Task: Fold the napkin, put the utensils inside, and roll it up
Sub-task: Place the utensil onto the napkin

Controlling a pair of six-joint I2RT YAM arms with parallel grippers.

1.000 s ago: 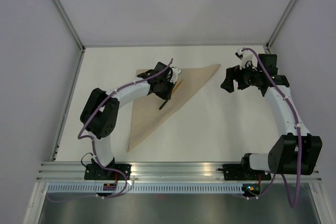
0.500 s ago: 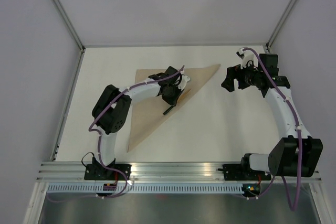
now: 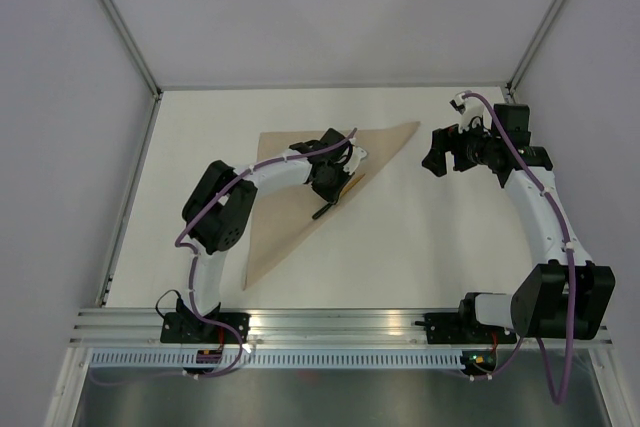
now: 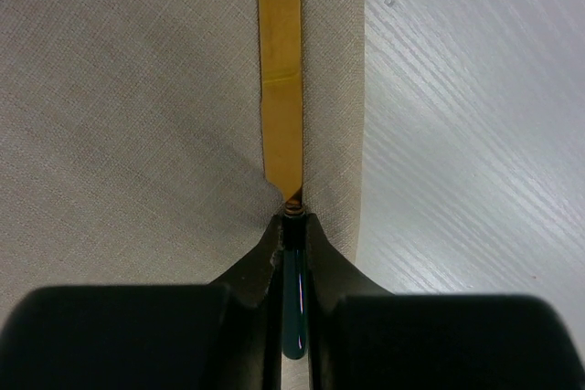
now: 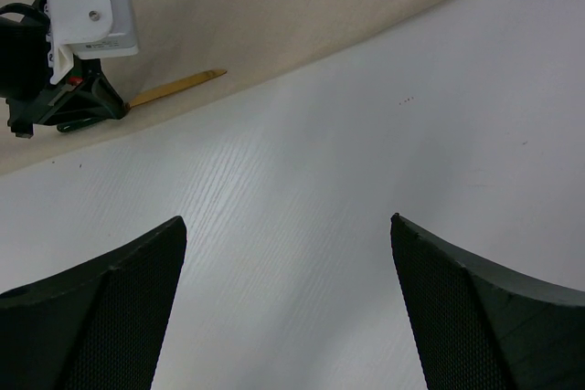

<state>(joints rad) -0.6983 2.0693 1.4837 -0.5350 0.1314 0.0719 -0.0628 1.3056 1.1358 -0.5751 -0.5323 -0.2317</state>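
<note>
step in hand: the utensil [image 4: 281,61] is being laid on the folded napkin [image 3: 285,217]. the fold looks done and the roll is not yet begun.
napkin: it is spread flat on the table [image 3: 420,237] as a triangle, with one long edge at the far side and a point at the near left.
utensil: its orange end is laid on the cloth, just beside the slanted right edge. its dark end is pointed toward the near side.
left gripper [image 4: 291,226]: it is pinched on the utensil where orange meets dark.
right gripper [image 5: 286,221]: its fingers are spread wide and nothing is held. it is seen over bare table, near the napkin's right tip.
next move: the utensil should be let go gently, so that it is left fully on the cloth and not over the edge. then a corner must be gripped for rolling.
</note>
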